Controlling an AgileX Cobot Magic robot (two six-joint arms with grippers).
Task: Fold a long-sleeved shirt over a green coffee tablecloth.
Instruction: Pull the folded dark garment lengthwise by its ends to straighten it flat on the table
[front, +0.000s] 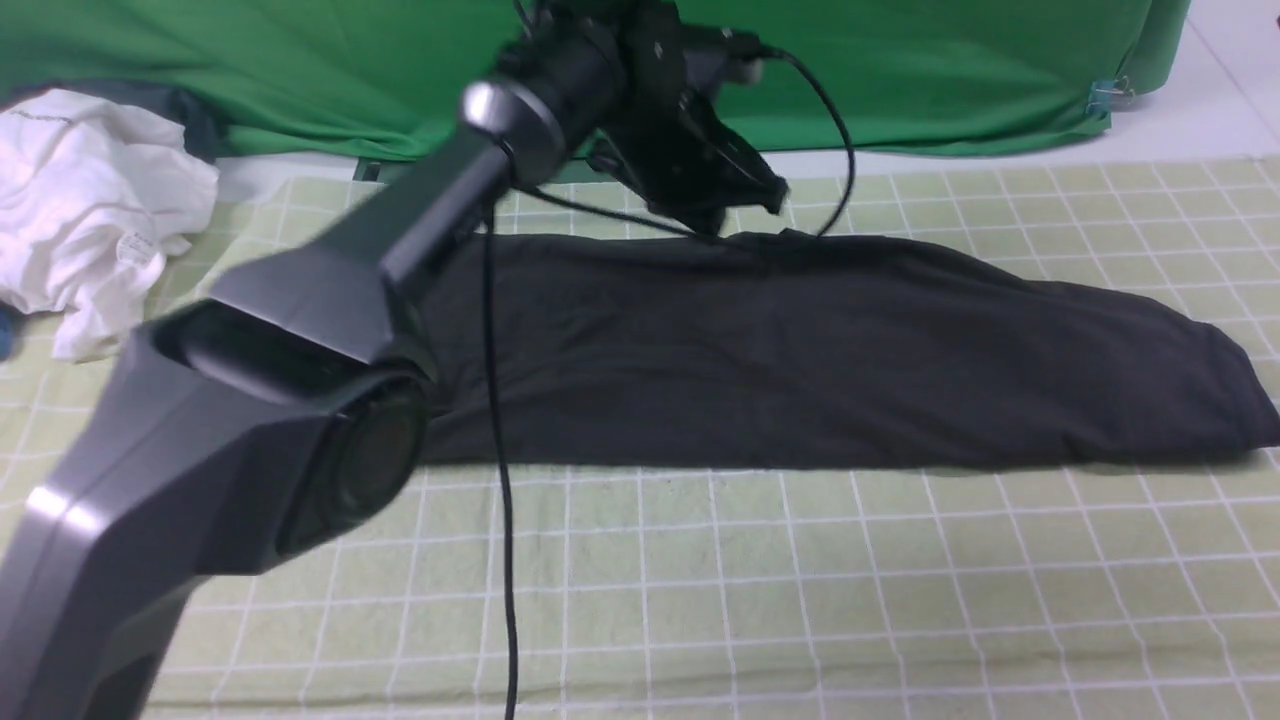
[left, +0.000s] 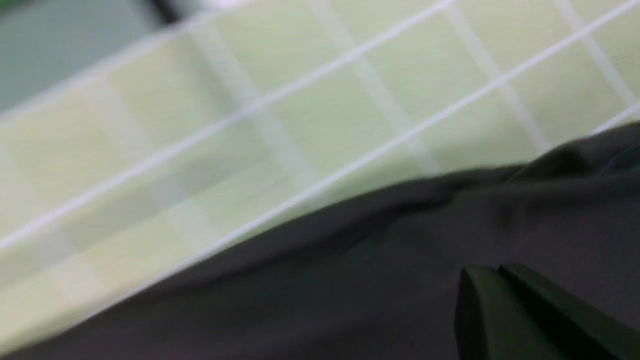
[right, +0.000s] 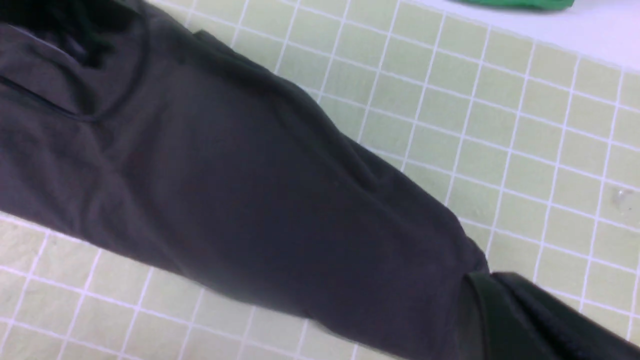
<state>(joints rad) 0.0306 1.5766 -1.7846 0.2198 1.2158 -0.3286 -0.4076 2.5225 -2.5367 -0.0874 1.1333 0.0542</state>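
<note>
The long-sleeved shirt (front: 800, 350) is black and lies as a long flat band across the green coffee tablecloth (front: 800, 590), a pale cloth with a white grid. No print shows on it. My left arm reaches over the shirt to its far edge. There the left gripper (front: 715, 222) hovers, and its fingers are pressed together with no cloth between them. In the left wrist view the shut left gripper (left: 482, 272) sits just above the shirt (left: 350, 280), next to bare tablecloth (left: 300, 100). The right gripper (right: 482, 277) is shut and empty beside one end of the shirt (right: 225, 190). It is out of the front view.
A crumpled white garment (front: 90, 200) lies at the far left. Plain deep-green fabric (front: 900, 70) hangs along the back. The left arm's bulky links (front: 250, 430) and a hanging black cable (front: 500, 520) cross the left foreground. White floor (front: 1230, 80) shows beyond the cloth at the right.
</note>
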